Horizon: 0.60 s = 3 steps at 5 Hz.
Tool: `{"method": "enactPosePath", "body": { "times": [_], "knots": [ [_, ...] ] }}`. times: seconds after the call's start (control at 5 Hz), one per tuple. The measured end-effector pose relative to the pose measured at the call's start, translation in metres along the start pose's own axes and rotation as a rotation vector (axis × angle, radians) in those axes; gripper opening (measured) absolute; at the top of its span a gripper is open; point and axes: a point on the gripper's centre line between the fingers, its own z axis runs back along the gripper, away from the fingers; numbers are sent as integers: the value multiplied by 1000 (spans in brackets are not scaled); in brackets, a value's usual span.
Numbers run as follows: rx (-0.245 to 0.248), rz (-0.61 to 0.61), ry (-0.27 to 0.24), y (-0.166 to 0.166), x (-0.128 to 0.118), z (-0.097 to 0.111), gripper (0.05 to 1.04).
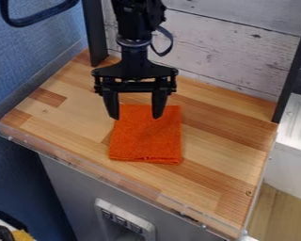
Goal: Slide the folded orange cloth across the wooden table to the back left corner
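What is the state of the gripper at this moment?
Gripper: open, holding nothing, above the orange cloth.

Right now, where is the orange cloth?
In the camera view, the orange cloth lies folded near the middle of the wooden table, just below the open gripper in the picture.

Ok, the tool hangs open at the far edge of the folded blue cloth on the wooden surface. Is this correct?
Not quite: in the camera view, the folded cloth on the wooden surface is orange, not blue. The tool does hang open at its far edge.
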Motion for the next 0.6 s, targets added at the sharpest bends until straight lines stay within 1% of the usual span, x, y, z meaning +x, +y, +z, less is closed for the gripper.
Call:
{"method": "enactPosePath", "body": {
  "times": [0.2,0.4,0.6],
  "knots": [
    [-4,22,9,-8,-3,-2,670],
    [1,39,33,-13,-3,-16,369],
    [1,52,53,-17,-4,-29,155]
  ]
}}
